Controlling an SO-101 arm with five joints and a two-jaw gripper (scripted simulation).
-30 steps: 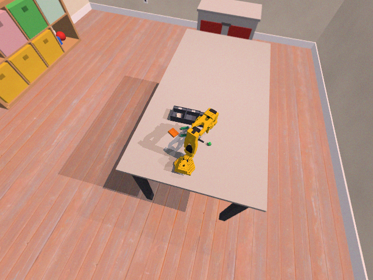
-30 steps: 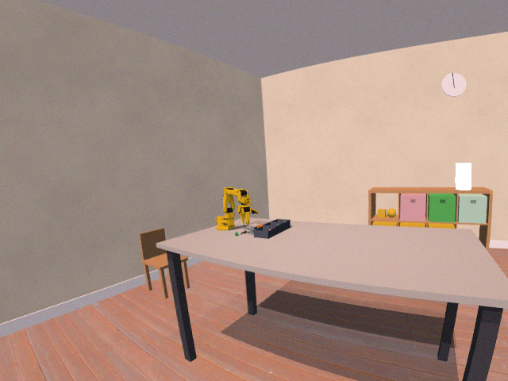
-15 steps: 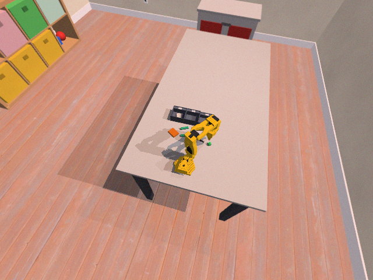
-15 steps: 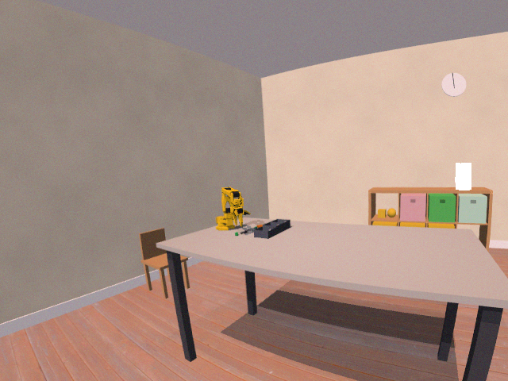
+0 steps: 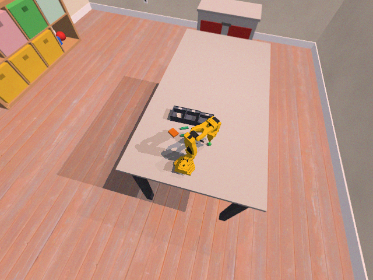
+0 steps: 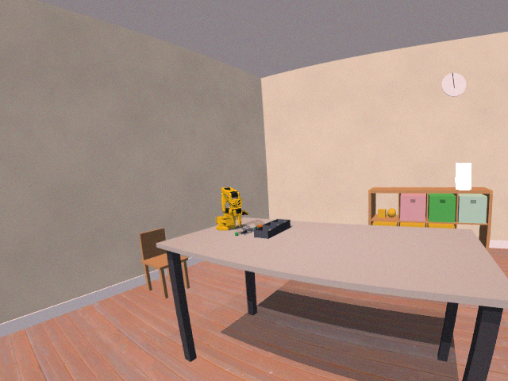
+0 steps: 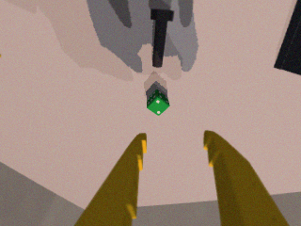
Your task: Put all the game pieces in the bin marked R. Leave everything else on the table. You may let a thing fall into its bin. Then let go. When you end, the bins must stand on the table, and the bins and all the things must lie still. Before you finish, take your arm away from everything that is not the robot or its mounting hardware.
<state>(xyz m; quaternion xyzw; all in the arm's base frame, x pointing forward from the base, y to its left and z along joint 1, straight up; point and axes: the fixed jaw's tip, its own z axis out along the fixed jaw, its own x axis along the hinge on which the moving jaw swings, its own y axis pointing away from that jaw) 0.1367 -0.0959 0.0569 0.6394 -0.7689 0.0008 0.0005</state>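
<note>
The bin labels are too small to read, and the wrist view cuts off most of the dark bins (image 5: 192,119) (image 6: 268,231) (image 7: 292,47). It alone shows pips on the green die (image 5: 209,143) (image 6: 236,234) (image 7: 158,104), which lies on the table (image 5: 228,90) (image 6: 348,254) (image 7: 71,141) beyond the parted, empty fingers (image 5: 210,140) (image 6: 240,225).

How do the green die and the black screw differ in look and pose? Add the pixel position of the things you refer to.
The green die (image 5: 209,143) (image 6: 236,234) (image 7: 158,104) is a compact cube with white pips; the black screw (image 7: 160,38) is long, thin and wider at one end. The die sits nearer the open jaws in the wrist view, the screw farther. Both rest on the table.
</note>
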